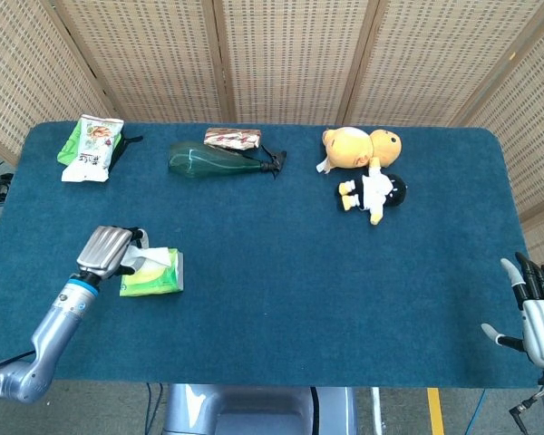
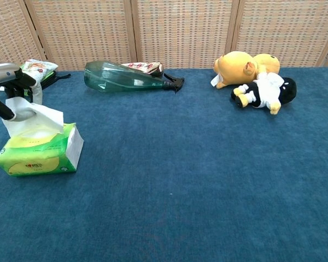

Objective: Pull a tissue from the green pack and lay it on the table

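Observation:
The green tissue pack (image 1: 152, 276) (image 2: 39, 153) lies on the blue table near its front left. A white tissue (image 2: 34, 119) (image 1: 150, 259) stands up out of the pack's top slot. My left hand (image 1: 109, 251) (image 2: 10, 90) is above the pack's left end and pinches the tissue's upper left corner, which is drawn upward. My right hand (image 1: 537, 308) hangs off the table's front right corner with its fingers spread and nothing in them; the chest view does not show it.
Along the back edge lie a green snack bag (image 1: 91, 147), a green plastic bottle (image 1: 216, 159) on its side with a wrapped packet (image 1: 233, 138) behind it, and a yellow plush toy (image 1: 361, 147) with a black-and-white one (image 1: 374, 193). A woven screen (image 1: 290, 54) stands behind.

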You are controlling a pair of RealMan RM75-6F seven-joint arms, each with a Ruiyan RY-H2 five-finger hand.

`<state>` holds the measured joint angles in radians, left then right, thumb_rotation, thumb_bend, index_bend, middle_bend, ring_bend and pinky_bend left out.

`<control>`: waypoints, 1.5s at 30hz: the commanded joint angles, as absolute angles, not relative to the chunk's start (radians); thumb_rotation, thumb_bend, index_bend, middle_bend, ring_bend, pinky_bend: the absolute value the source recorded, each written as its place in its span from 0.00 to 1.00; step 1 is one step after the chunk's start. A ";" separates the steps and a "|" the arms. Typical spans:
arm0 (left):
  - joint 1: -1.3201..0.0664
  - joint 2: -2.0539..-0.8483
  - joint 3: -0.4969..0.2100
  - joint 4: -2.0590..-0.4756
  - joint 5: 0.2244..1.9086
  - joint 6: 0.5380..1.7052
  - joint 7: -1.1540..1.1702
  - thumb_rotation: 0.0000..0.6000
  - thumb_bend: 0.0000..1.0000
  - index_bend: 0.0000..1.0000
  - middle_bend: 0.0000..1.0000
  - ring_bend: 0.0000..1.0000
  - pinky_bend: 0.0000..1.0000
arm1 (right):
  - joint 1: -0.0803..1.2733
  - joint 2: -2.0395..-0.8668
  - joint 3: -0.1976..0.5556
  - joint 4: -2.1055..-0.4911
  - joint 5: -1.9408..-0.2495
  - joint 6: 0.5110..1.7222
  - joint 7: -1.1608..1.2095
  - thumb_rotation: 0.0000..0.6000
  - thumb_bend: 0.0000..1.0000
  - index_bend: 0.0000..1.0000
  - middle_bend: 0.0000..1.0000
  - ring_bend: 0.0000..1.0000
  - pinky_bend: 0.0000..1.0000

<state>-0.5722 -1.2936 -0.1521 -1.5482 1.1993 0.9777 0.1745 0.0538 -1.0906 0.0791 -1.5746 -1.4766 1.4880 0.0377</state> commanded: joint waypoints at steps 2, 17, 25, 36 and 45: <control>-0.563 -1.263 -0.165 -1.586 1.211 1.015 0.170 1.00 0.40 0.55 0.52 0.56 0.50 | 0.054 -1.090 0.079 -1.575 -1.477 1.488 0.039 1.00 0.00 0.00 0.00 0.00 0.00; -0.612 -1.215 -0.287 -1.757 1.274 1.147 0.192 1.00 0.43 0.57 0.54 0.57 0.50 | 0.056 -1.085 0.078 -1.577 -1.478 1.483 0.048 1.00 0.00 0.00 0.00 0.00 0.00; -0.711 -1.341 -0.329 -1.779 1.267 1.165 0.318 1.00 0.42 0.58 0.54 0.57 0.50 | 0.065 -1.083 0.081 -1.567 -1.465 1.461 0.068 1.00 0.00 0.00 0.00 0.00 0.00; -0.777 -1.712 -0.192 -1.568 1.242 1.102 0.344 1.00 0.42 0.58 0.54 0.57 0.50 | 0.075 -1.082 0.086 -1.548 -1.446 1.434 0.099 1.00 0.00 0.00 0.00 0.00 0.00; -0.823 -1.752 -0.169 -1.601 1.010 0.921 0.434 1.00 0.00 0.00 0.00 0.00 0.08 | 0.074 -1.080 0.086 -1.546 -1.446 1.435 0.109 1.00 0.00 0.00 0.00 0.00 0.00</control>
